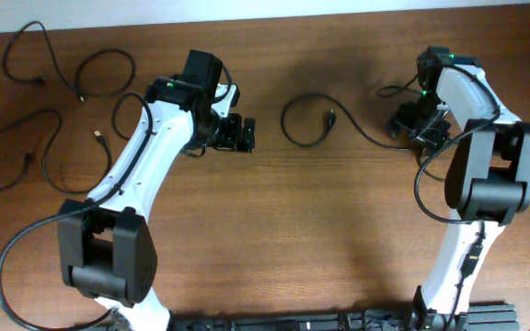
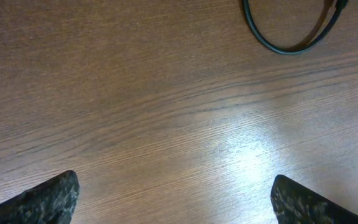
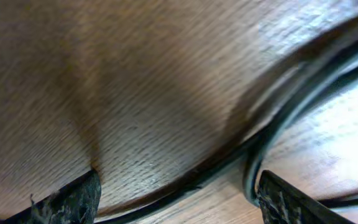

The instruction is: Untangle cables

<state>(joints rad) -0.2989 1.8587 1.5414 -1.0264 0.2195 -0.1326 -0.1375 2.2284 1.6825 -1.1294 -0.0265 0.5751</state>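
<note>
Overhead: looped cable [image 1: 283, 121] mid table [image 1: 339, 230], end runs to R claw [image 1: 421, 129]; 3 more cables [image 1: 97, 135] loose far left.
L claw [image 1: 239, 133]: released, over table nr loop.
R claw: fingers apart, cable btwn, not clamped.

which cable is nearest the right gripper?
The looped cable mid-table; its tail reaches the right gripper. The other cables lie far left.
</note>
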